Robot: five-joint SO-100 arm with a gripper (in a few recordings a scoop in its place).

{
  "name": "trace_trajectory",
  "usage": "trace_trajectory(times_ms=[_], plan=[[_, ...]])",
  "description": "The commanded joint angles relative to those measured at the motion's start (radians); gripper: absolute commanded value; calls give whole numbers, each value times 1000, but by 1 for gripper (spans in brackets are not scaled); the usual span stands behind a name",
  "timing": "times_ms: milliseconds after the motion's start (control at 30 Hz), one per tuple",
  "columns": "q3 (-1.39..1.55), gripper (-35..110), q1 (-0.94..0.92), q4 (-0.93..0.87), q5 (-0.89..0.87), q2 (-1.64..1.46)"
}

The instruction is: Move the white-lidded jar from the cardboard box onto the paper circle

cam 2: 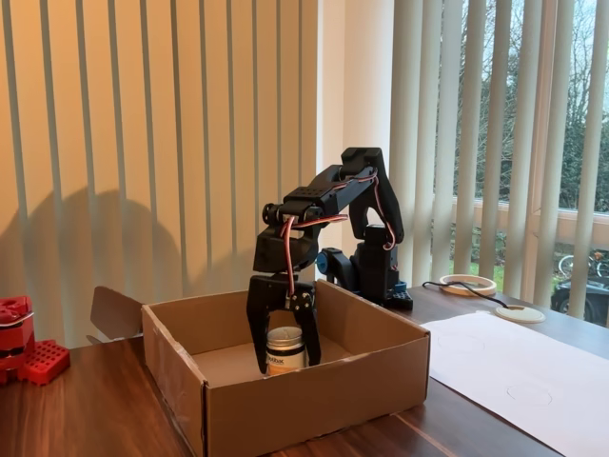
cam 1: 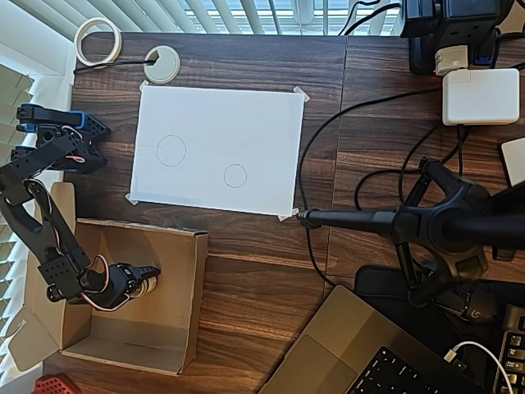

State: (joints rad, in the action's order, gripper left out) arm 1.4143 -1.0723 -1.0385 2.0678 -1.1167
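**Gripper down in the box, fingers around the jar**

Black arm reaches down into the cardboard box, gripper pointing straight down so it clears the box walls. In the fixed view the two fingers straddle the white-lidded jar, one each side, set about jar-wide. Can't tell if they are actually pressing on it or just beside it. The jar looks to be sitting on the box floor, upright, not lifted; judgement: grasp step, lift not yet done.

Overhead view: gripper over the jar, near the middle of the box; box flaps are folded out to the left, leaving the top open for the reach.

White sheet is taped at its corners to the tabletop, likely so it won't slide. Two pencil circles on it: the paper circle, the smaller one, is empty, well apart from the box; the larger circle sits to its left.

Writing: the jar has a light label band with small print, too small to read. No readable brand anywhere else.
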Motion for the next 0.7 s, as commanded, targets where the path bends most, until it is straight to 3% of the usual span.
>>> trace_trajectory(times_ms=[0, 367, 667], plan=[[-124, 12, 11, -55, -8, -216], [-394, 11, 43, -252, 107, -301], [-511, 10, 275, -259, 147, -298]])
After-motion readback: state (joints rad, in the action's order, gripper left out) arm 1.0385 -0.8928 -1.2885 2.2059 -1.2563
